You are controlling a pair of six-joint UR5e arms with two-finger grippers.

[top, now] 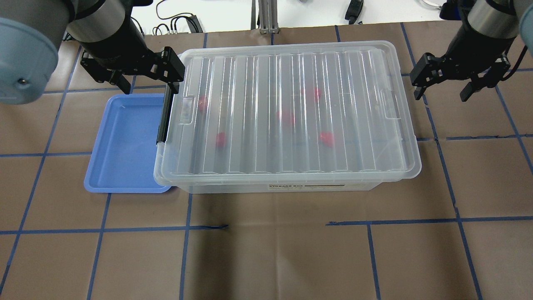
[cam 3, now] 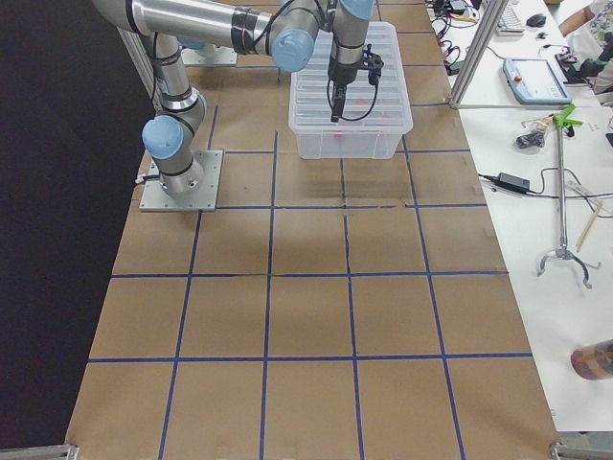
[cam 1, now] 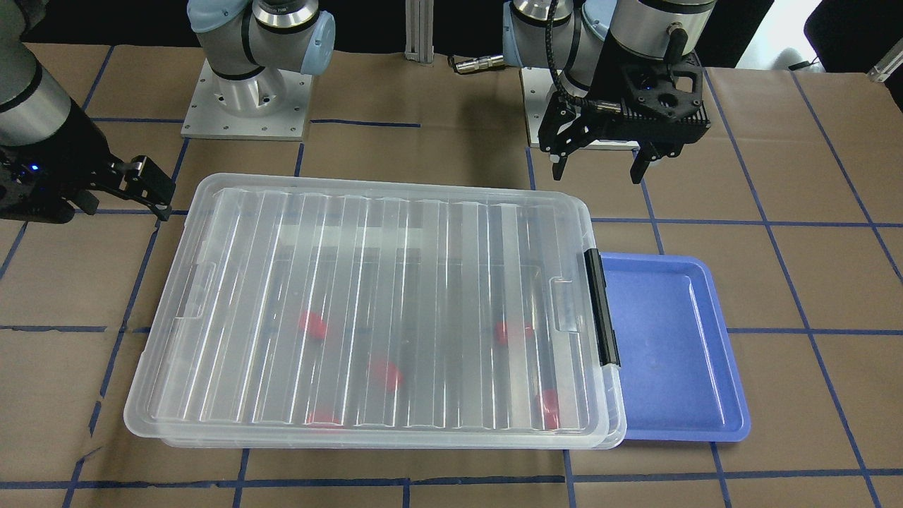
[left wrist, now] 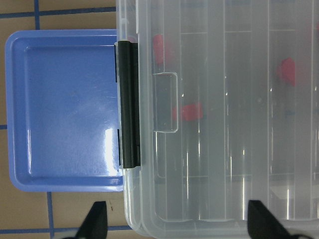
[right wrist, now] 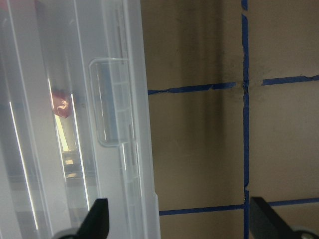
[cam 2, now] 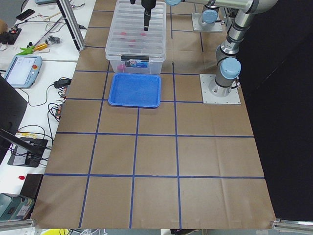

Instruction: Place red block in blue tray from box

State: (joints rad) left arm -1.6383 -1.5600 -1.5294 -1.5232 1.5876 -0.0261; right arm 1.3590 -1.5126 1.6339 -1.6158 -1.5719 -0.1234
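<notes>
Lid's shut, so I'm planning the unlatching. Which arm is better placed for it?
Left. The left claw hangs open by the black latch at the end of the box beside the blue tray; the right claw is at the opposite end.

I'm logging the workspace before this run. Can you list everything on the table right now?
box: one, clear plastic, middle of the table, closed
lid: one, ribbed and translucent, on the box
latch: one, black, on the box's short side facing the tray
red blocks: five, red, scattered inside the box, blurred through the lid
blue tray: one, periwinkle blue, empty, beside the box's latch end on the robot's left
table: one, brown paper with a blue tape grid
left gripper: one, black, open, above the table by the latch end of the box
right gripper: one, black, open, beyond the box's other short end
</notes>
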